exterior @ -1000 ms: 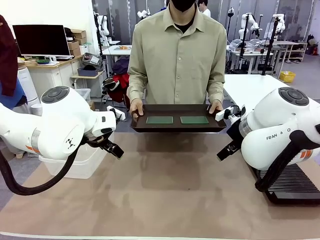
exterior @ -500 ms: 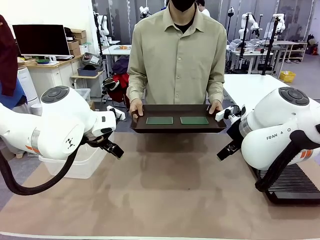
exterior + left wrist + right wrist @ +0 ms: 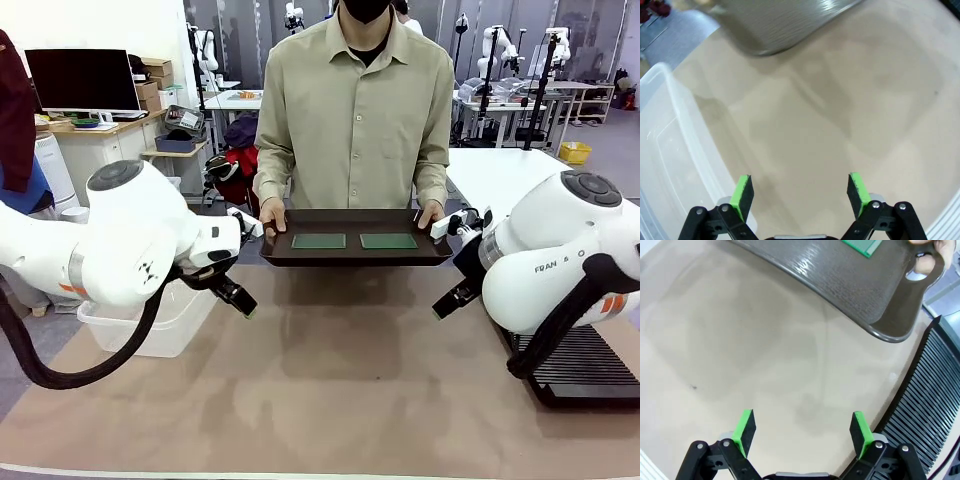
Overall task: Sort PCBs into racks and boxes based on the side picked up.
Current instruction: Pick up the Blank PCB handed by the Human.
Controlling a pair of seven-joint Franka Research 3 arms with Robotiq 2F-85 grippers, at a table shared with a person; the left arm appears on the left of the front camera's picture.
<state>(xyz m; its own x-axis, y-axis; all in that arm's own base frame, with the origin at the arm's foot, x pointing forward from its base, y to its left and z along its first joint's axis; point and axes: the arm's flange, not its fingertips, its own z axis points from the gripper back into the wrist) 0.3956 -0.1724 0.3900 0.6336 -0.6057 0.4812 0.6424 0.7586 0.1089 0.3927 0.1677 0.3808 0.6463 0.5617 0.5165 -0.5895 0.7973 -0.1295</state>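
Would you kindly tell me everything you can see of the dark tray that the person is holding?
The tray is dark brown and rectangular, with rounded corners and a raised, flared rim. In the right wrist view its surface looks finely grained, with a cut-out handle at the end. The person's hands grip its two short ends and hold it level. Two green PCBs lie flat side by side inside. It seems to hover over the far edge of the table.

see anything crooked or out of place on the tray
Nothing stands out. The two green boards lie flat, side by side and apart, on the tray, which the person holds level by both ends.
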